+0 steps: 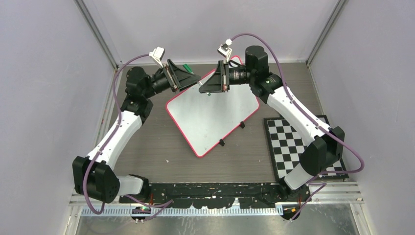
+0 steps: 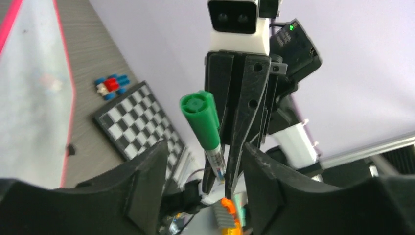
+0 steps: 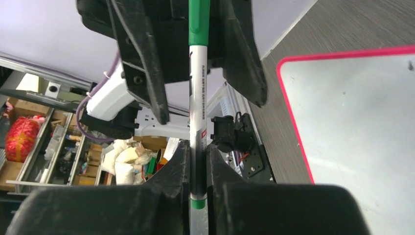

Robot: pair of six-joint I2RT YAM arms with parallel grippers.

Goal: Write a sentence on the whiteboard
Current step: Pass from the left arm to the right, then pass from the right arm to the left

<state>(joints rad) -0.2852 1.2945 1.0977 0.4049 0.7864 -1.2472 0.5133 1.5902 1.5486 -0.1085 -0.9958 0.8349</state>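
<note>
Grey wood-grain table (image 1: 147, 137), lilac walls (image 1: 49, 73). My left gripper (image 2: 203, 156) had its fingers spread, flanking the green cap (image 2: 199, 117). My right gripper (image 3: 198, 152) was clamped on the marker (image 3: 198, 88): light, stiff, slick plastic, I judged, so grip near the tail end. The whiteboard (image 1: 210, 117) lay flat mid-table below both, skewed, pink-red-rimmed, black clips (image 1: 242, 125) on one edge, no sentence visible.

Robotics lab, aluminium-framed enclosure (image 1: 98, 32), checkerboard mat (image 1: 286, 147), cluttered parts trays (image 3: 49, 147)
</note>
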